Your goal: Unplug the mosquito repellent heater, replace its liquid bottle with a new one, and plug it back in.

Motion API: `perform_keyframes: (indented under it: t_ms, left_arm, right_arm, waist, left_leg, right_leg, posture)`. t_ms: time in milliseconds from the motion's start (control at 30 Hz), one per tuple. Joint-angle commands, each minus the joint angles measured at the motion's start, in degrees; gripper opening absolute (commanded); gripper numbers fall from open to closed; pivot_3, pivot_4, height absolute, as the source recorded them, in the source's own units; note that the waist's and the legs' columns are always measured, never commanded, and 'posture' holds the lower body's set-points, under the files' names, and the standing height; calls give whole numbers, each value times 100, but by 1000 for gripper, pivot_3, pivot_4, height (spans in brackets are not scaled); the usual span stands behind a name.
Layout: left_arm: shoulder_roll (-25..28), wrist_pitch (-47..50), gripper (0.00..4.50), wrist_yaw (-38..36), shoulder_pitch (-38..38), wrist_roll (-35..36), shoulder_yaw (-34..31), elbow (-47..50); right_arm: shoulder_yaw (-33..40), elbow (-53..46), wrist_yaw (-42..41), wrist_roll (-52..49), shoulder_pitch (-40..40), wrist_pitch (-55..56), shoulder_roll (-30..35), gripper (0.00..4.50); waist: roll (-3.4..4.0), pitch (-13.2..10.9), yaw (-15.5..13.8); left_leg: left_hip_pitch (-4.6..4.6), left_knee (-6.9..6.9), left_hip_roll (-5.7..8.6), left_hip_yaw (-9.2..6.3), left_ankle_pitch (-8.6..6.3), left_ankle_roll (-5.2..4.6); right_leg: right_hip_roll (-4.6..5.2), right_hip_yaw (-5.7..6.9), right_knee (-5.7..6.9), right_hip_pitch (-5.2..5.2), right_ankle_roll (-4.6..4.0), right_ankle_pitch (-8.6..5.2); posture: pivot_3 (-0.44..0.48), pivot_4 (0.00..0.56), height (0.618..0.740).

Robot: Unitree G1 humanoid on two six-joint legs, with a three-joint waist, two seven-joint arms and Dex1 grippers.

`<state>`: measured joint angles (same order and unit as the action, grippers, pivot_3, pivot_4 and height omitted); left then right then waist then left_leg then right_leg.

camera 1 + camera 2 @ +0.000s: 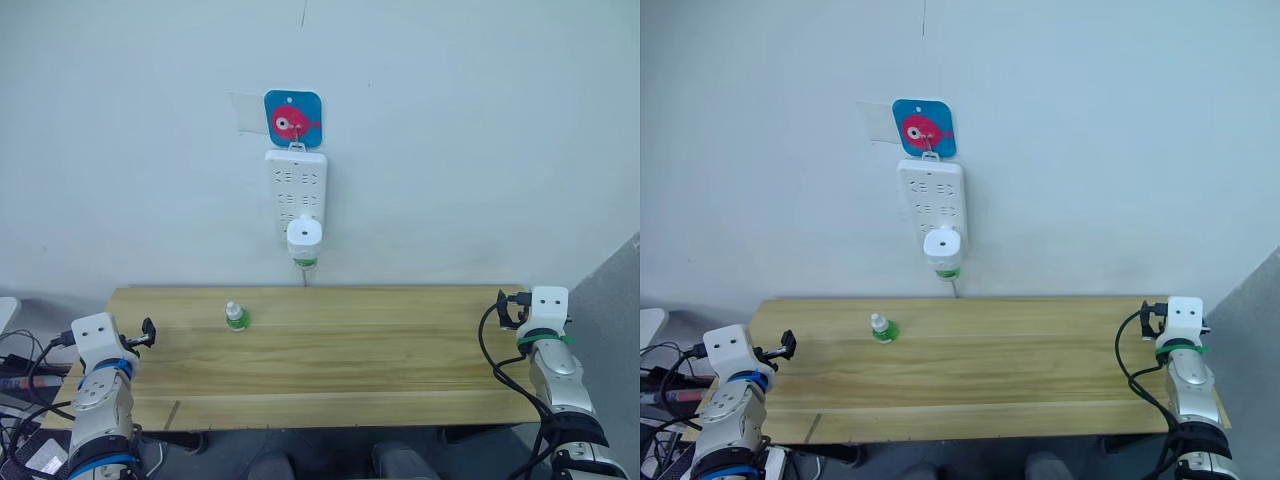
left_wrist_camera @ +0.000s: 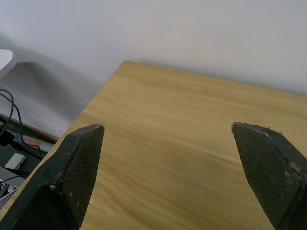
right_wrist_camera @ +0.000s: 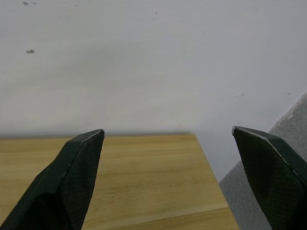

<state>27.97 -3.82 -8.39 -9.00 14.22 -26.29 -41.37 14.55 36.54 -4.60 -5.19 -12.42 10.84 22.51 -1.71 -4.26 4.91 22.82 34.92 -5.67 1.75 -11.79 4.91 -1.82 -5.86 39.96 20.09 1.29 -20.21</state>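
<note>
On the wall above the desk (image 1: 320, 350), mosquito repellent heater (image 1: 304, 235) sits plugged into the power strip's (image 1: 296, 190) lowest socket; new bottle (image 1: 236, 317) stands below-left. Step one not started. My left hand (image 2: 168, 158) and right hand (image 3: 168, 158) released, empty. Next: reach up, grip heater, pull straight out.

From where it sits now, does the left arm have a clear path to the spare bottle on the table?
Probably yes. The spare bottle stands alone on the wooden table, with bare tabletop between it and the left gripper, whose jaws are open. Nothing lies in between.
</note>
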Motion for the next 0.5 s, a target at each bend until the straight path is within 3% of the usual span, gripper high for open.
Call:
perform_keyframes:
  t_ms: [33,500]
  left_arm:
    - [190,-18,4500,-120,-92,-1,-20,145]
    - [195,8,4500,-509,-91,205,-108,404]
  right_arm:
    - [74,-178,59,-8,-27,74,2,4475]
    - [29,-642,17,-19,213,-32,-178,4475]
  waist:
    - [0,1,0]
    - [12,30,19]
  left_leg:
    - [0,0,0,0,0,0]
    - [0,0,-1,0,0,0]
  right_leg:
    - [0,0,0,0,0,0]
    - [-1,0,1,0,0,0]
  posture:
    - [-71,44,740]
    - [-69,53,740]
